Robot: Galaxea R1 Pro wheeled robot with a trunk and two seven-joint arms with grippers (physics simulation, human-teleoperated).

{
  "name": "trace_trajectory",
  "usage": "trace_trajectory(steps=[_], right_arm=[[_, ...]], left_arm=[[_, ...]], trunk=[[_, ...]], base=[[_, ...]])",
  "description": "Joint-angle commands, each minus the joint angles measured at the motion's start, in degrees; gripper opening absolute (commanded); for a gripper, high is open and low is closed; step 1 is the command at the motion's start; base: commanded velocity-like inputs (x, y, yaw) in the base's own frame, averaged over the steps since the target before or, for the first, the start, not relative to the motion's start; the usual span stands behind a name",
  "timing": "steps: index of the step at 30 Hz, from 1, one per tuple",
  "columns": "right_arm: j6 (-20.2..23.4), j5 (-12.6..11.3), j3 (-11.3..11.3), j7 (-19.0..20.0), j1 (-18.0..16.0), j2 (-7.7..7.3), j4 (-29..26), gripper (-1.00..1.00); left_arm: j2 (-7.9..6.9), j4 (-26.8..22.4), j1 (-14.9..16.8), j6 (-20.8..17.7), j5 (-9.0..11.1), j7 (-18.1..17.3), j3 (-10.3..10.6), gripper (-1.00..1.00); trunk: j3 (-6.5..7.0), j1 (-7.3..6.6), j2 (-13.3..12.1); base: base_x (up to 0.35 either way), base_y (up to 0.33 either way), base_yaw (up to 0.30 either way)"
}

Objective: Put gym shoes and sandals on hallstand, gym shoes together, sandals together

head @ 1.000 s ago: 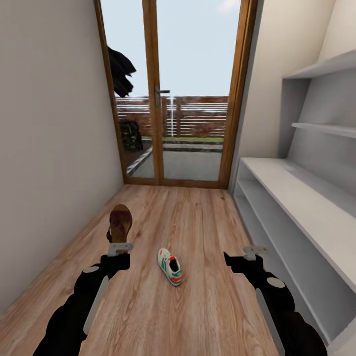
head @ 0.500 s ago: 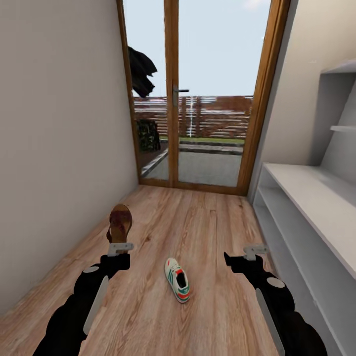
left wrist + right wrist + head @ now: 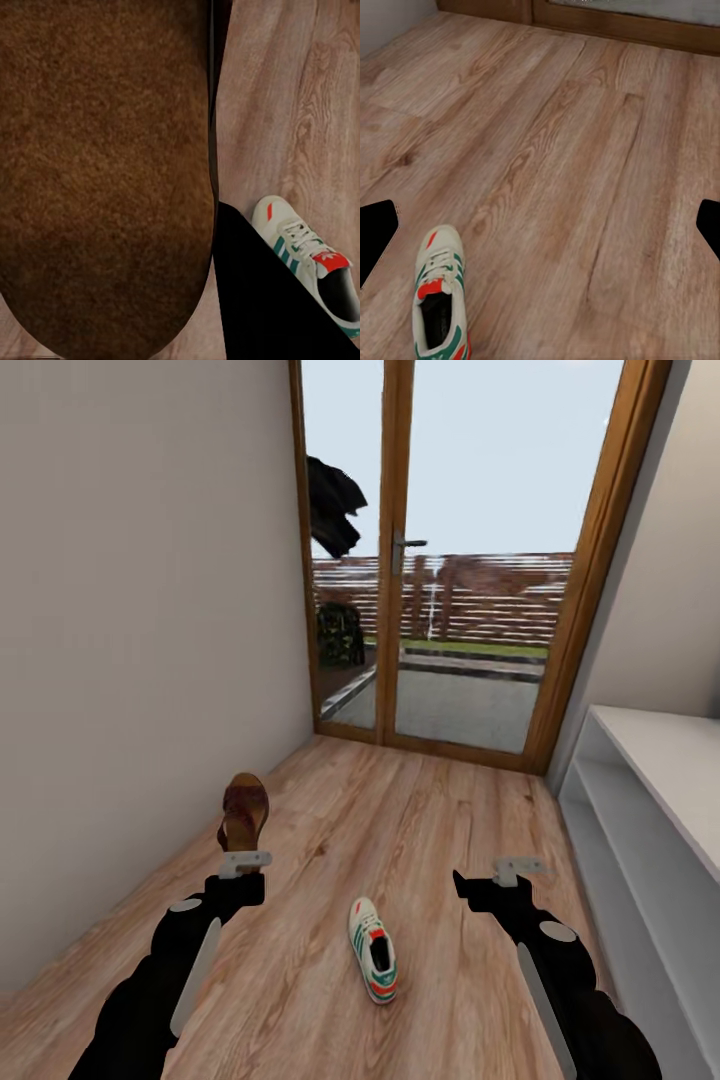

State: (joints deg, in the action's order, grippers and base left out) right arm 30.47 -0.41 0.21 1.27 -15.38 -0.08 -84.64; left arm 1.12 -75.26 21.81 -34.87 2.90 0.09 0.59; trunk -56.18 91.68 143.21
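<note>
Brown leather sandal (image 3: 243,812) stands upright, clamped in the left gripper (image 3: 243,862). The gym shoe (image 3: 373,963) lies on the corridor floor (image 3: 420,830), toe pointing far. The right gripper (image 3: 510,872) holds nothing, fingers apart; the hallstand (image 3: 640,780) is at right.

Bare corridor floor (image 3: 440,830) around gym shoe (image 3: 373,963); hallstand (image 3: 640,800) flanking right

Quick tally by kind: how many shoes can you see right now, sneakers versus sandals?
Gym shoes: 1, on the corridor floor between the arms
Sandals: 1, held in the left pincer, sole toward the wrist camera
Total: 2
</note>
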Motion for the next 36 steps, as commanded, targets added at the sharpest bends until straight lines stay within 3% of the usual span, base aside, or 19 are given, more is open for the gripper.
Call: trace_trajectory(steps=[1,12,36], right_arm=[[0.29,-0.03,-0.03,0.13,-0.01,-0.01,-0.08,1.00],[0.29,-0.03,-0.03,0.13,0.00,-0.01,-0.10,1.00],[0.25,-0.03,0.01,0.12,-0.02,-0.01,-0.08,1.00]], left_arm=[[0.06,-0.06,0.04,-0.34,0.09,-0.18,-0.01,-1.00],[0.11,-0.06,0.05,-0.30,0.09,-0.18,0.02,-1.00],[0.11,-0.11,0.02,-0.32,0.09,-0.18,0.02,-1.00]], trunk=[[-0.04,-0.01,0.02],[0.16,-0.01,0.02],[0.17,-0.01,0.02]], base=[[0.036,-0.156,0.289],[0.005,-0.106,0.257],[0.000,-0.030,0.007]])
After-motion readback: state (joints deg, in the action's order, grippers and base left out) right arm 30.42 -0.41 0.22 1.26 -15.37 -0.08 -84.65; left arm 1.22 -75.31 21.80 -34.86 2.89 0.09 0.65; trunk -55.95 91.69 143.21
